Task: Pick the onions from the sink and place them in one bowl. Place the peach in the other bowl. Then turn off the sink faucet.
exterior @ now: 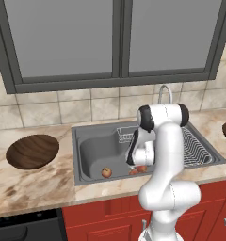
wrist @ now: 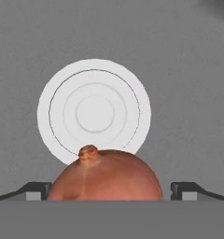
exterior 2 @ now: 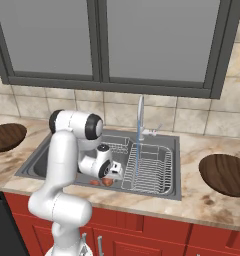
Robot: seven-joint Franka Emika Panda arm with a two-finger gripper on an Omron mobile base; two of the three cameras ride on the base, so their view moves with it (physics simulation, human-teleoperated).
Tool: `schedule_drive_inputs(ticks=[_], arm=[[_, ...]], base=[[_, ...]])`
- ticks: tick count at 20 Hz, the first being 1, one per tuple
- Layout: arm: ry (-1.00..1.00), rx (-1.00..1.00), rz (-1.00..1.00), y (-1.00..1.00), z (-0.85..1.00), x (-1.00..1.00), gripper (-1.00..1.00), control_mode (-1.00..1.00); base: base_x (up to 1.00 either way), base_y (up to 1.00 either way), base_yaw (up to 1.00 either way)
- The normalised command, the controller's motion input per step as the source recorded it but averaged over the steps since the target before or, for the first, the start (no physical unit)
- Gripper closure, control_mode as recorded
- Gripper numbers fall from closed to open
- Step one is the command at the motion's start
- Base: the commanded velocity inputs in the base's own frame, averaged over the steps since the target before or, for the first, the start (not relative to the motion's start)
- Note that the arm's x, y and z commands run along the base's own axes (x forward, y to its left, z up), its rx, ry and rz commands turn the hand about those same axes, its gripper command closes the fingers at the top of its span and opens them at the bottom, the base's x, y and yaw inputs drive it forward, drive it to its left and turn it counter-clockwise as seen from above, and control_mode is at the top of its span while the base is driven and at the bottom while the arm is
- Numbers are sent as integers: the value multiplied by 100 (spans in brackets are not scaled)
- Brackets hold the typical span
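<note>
Reddish-orange onion point(wrist: 106, 175) sits between my open fingers.
My gripper point(wrist: 108, 190) straddles it by the sink's point(exterior: 89, 155) front wall; nothing gripped yet.

My gripper point(wrist: 111, 191) is down in the sink point(exterior: 93, 150), one onion point(wrist: 106, 176) between my fingertips point(wrist: 187, 190), drain point(wrist: 94, 112) on the floor just beyond it. Another bulb point(exterior: 106, 172) lies in the basin to my left. Wire rack point(exterior 2: 148, 167) fills the sink's right side, faucet point(exterior 2: 140, 118) behind. One bowl point(exterior: 32, 150) on the counter left of the sink, the other bowl point(exterior 2: 226, 174) right of it.
</note>
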Motion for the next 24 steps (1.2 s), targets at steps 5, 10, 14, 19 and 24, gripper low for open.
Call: schedule_drive_inputs(ticks=[5,10,14,19,24], arm=[[0,0,0,-2,-30,0,-100,-100],[0,0,0,0,-31,0,100,-100],[0,0,0,0,-2,0,100,-100],[0,0,0,0,1,-3,100,-100],[0,0,0,0,37,-1,100,-100]], base=[[0,0,0],[0,0,0],[0,0,0],[0,0,0],[0,0,0]])
